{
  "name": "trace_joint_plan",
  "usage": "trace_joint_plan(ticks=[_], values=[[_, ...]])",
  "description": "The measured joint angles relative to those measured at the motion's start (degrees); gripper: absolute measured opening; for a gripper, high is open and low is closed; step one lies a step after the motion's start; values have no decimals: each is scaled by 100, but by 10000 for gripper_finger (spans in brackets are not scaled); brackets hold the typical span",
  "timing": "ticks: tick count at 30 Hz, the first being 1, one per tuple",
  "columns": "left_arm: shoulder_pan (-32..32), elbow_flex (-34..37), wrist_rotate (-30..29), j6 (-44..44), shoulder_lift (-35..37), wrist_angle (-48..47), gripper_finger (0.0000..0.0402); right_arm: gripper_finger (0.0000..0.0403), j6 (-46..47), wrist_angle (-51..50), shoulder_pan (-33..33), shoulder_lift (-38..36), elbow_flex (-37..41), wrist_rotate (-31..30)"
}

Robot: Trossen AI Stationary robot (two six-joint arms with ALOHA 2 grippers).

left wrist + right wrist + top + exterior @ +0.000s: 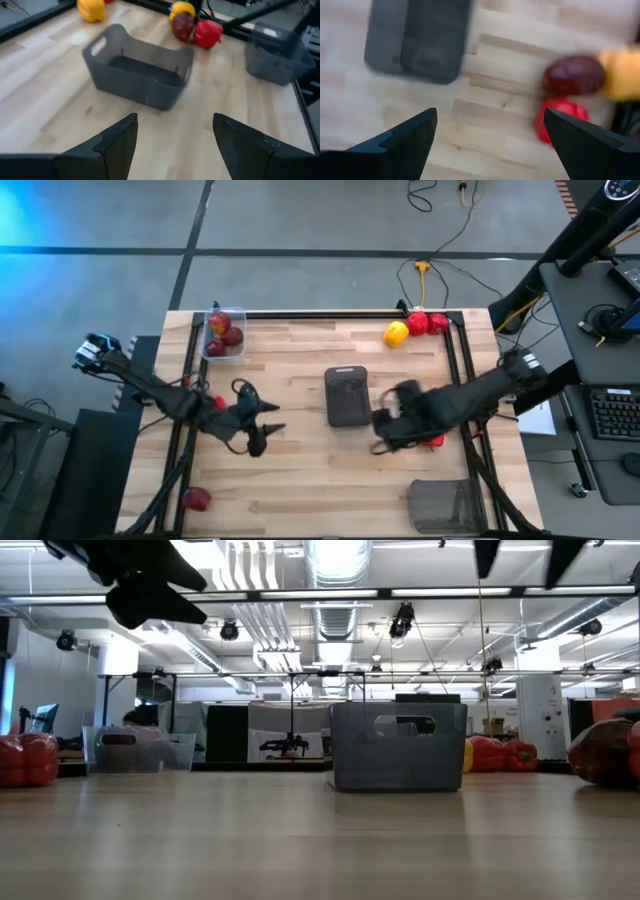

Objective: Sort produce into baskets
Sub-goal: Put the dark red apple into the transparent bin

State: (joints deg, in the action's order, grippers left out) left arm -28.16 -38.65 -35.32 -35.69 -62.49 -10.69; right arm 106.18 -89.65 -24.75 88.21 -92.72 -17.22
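Left wrist view: left gripper [174, 118] has its two fingers apart with bare worktop [45, 95] between them; it holds nothing. Straight ahead of it stands a dark grey bin [140, 75], upright and empty as far as can be seen. Past that bin's far corner sits a cluster: a dark red apple [183, 25] touching a yellow pepper [182, 7], with a red pepper [207, 32] just beside them. A second yellow pepper [91, 10] lies well apart from the cluster.

High view: the left gripper hovers over the left-centre of the worktop, near the grey bin's left side. A small red piece [218, 402] shows beside the left arm; kind cannot be told.

Right wrist view: right gripper [490, 111] stands wide open and empty over bare wood. The same grey bin is ahead of it, and the apple, red pepper and yellow pepper lie off to one side.

High view: the right gripper sits just right of the grey bin, at its near corner. The clear bin [224, 332] is at the back left corner with several red apples inside. Two red peppers [428, 323] lie together at the back right, by the lone yellow pepper. A mesh bin [445, 505] stands at the front right edge. One lone apple [196, 499] lies at the front left, well apart from every bin.
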Motion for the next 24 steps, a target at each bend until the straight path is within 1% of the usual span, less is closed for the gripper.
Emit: trace_joint_plan(ticks=[3,4,5,8,11,15,18,22,24], values=[[-107,-4,0,-80,-184,149,242,359,1815,55,-170,-482,681,9],[-109,-4,-2,-87,-248,216,242,359,2273,108,-192,-606,904,11],[-107,-11,-10,-87,-314,297,242,359,2502,196,-200,-710,1107,22],[-107,-11,-12,-87,-507,372,242,359,2706,444,-95,-942,1628,87],[-105,-11,11,-85,-635,469,242,359,2682,516,123,-1041,2007,188],[-111,-11,102,-87,-748,493,242,359,2724,458,333,-1271,2448,731],[-114,-11,234,-159,-809,504,242,359,2784,527,493,-1512,2757,927],[-114,-11,333,-227,-858,579,242,359,2750,1222,894,-1659,3354,1242],[-114,-11,337,-227,-869,574,242,359,2776,1366,1069,-1688,3653,1323]])
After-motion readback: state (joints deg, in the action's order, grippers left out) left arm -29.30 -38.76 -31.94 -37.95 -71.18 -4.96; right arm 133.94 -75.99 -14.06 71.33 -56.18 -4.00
